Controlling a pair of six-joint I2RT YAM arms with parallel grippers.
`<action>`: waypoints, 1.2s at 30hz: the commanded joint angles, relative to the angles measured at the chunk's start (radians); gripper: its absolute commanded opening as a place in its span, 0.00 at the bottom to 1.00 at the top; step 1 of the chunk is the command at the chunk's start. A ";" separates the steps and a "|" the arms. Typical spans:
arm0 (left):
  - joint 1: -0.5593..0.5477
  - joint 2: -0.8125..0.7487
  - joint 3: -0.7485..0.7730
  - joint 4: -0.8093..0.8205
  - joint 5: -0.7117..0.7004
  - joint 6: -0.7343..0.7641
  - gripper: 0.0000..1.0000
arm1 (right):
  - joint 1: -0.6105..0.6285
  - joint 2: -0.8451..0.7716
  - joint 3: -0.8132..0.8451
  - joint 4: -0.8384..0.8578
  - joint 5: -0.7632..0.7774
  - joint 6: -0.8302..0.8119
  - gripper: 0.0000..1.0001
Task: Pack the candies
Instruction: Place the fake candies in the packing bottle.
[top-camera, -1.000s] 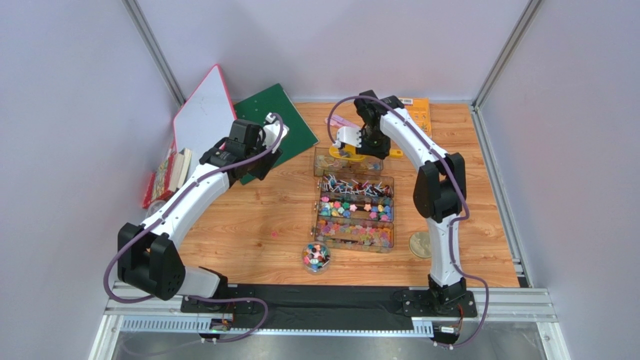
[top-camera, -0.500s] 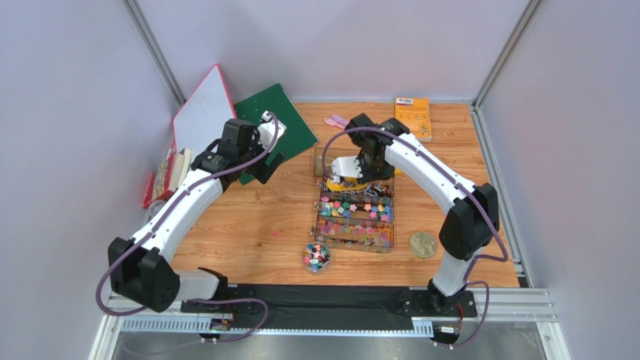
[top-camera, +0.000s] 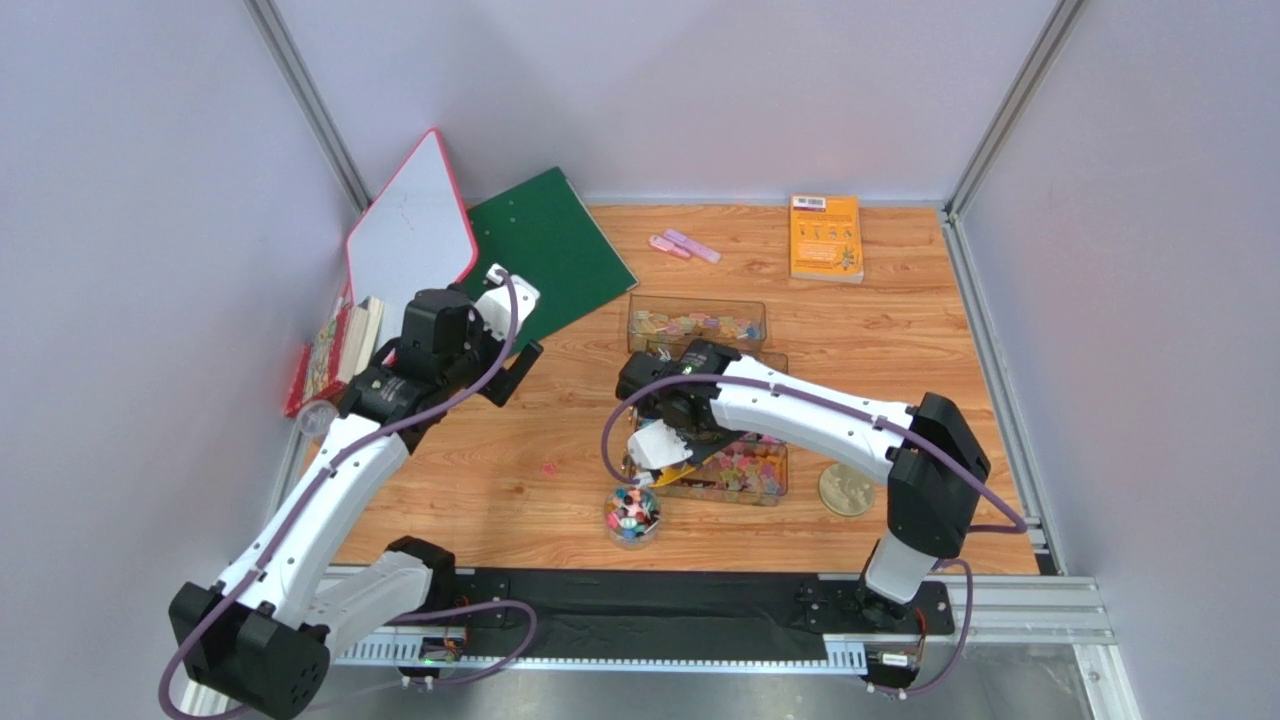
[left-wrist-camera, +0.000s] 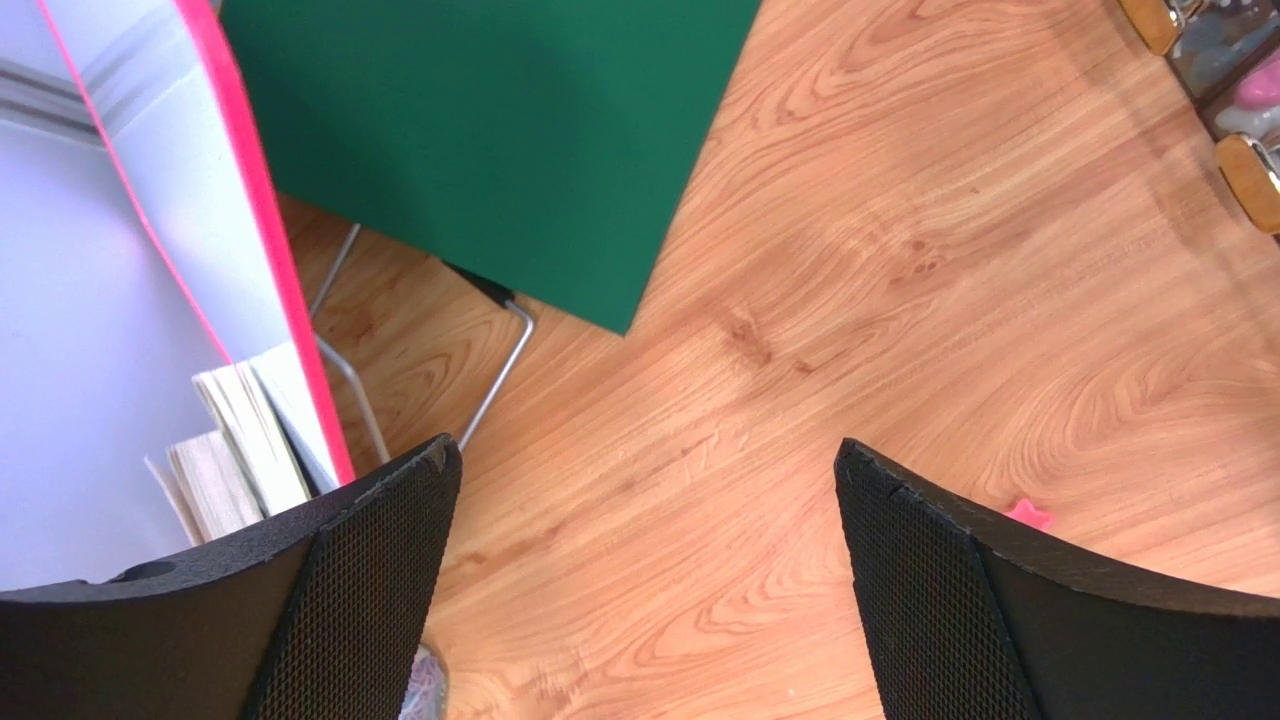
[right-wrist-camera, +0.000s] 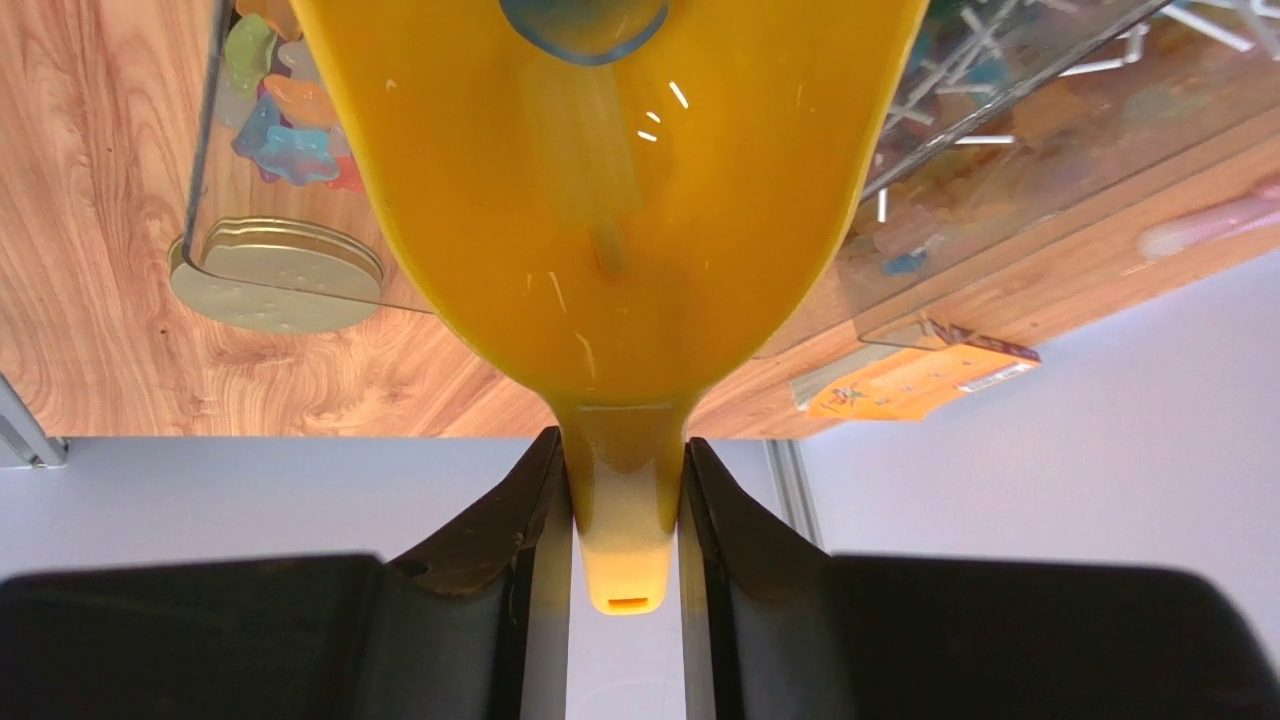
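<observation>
Nearest the bases I have a small clear jar (top-camera: 610, 518) standing on the wooden table (top-camera: 496, 465), with mixed-colour candies (top-camera: 634, 513) inside it. Just past its far right edge is my right claw (right-wrist-camera: 624, 477). It is closed tight on the thin handle of the yellow scoop (right-wrist-camera: 609, 225), with one finger (right-wrist-camera: 519, 525) pressing on each side. Something blue shows through the bowl's far end, but I can't tell what it is.

Under and behind the scoop lies the clear compartment box (top-camera: 769, 483), with rows of more candies in it. A round gold lid (top-camera: 846, 488) lies flat just beside the box's near right corner. One stray pink candy (top-camera: 549, 468) lies alone on the wood to the left.

Further left, my left claw (left-wrist-camera: 646, 600) is spread wide. There is nothing between its pads (left-wrist-camera: 376, 600) and only bare wood below them.

Beyond that are a second clear box (top-camera: 696, 320), a green board (top-camera: 549, 255), a white board with a pink rim (top-camera: 406, 225) leaning on the left wall, and some books (top-camera: 349, 342) below it. At the back lie two pink items (top-camera: 684, 245) and an orange book (top-camera: 827, 237). Its cover carries print and a pale strip, but these are too small for me to read, and I can make out no brand anywhere.
</observation>
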 joint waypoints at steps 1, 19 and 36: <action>0.017 -0.074 -0.025 0.025 -0.026 0.017 1.00 | 0.066 0.015 0.032 -0.202 0.145 0.103 0.00; 0.056 -0.234 -0.113 0.029 -0.030 -0.003 1.00 | 0.251 0.029 0.004 -0.322 0.411 0.189 0.00; 0.065 -0.268 -0.107 0.025 -0.006 -0.024 1.00 | 0.345 -0.022 -0.038 -0.323 0.592 0.108 0.00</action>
